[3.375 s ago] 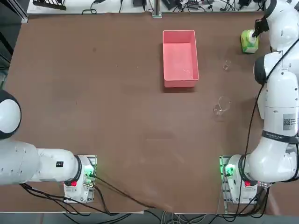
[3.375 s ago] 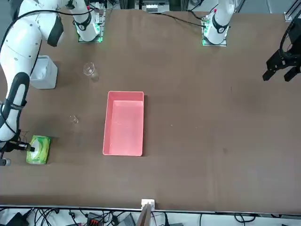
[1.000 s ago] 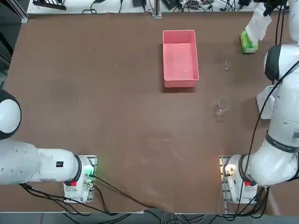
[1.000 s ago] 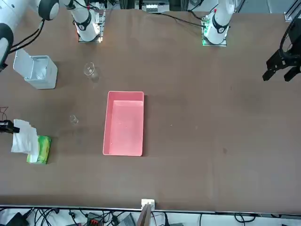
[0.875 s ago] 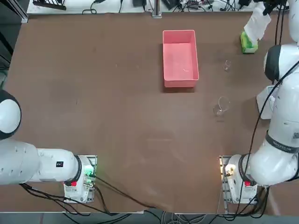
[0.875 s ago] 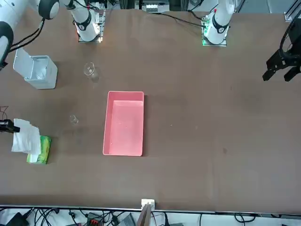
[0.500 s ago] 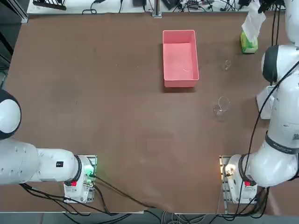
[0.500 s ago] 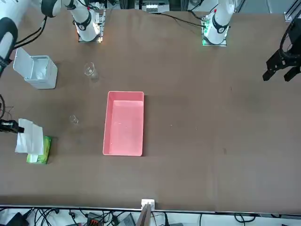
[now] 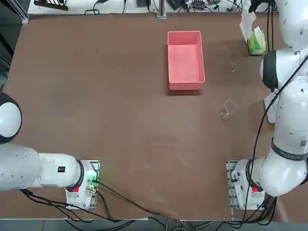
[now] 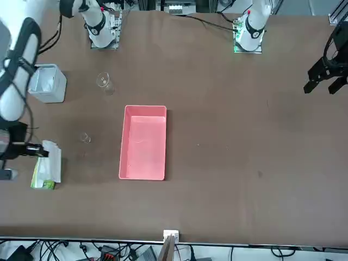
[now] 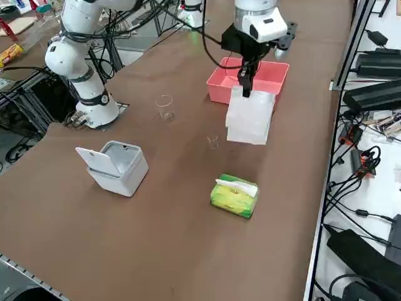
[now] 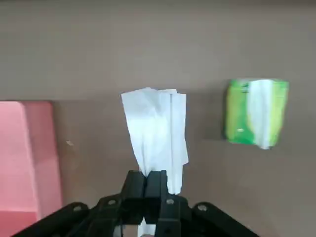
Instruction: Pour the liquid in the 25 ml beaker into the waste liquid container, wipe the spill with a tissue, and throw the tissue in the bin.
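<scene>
Pinching tissue (image 12: 157, 132), rt fingers (image 12: 136, 183) closed.

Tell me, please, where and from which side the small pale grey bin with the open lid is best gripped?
Grip the small pale grey bin by one upright side wall, coming from above. Its lid stands open on one side, so avoid that edge; the other rims are bare and thin enough to pinch. The right gripper is shut on the white tissue.
</scene>
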You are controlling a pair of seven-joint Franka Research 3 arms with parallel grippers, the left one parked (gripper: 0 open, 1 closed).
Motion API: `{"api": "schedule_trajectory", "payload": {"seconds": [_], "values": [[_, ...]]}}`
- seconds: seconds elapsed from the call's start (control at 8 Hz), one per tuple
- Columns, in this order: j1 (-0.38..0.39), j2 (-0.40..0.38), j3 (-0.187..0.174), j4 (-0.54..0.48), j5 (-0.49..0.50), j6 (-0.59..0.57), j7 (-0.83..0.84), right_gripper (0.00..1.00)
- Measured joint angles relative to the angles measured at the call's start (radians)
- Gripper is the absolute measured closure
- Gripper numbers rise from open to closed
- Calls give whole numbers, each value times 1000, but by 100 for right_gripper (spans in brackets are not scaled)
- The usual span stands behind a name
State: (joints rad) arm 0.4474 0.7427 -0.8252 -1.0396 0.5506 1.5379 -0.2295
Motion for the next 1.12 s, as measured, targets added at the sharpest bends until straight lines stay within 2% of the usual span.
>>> {"api": "schedule_trajectory", "payload": {"seconds": [0.12, 0.5, 0.88, 1.12], "values": [[33, 0, 2, -5, 21, -2, 35, 98], [64, 5, 2, -99, 205, -2, 59, 98], [98, -10, 1, -187, 314, 19, 59, 98], [131, -27, 1, -242, 346, 26, 61, 98]]}}
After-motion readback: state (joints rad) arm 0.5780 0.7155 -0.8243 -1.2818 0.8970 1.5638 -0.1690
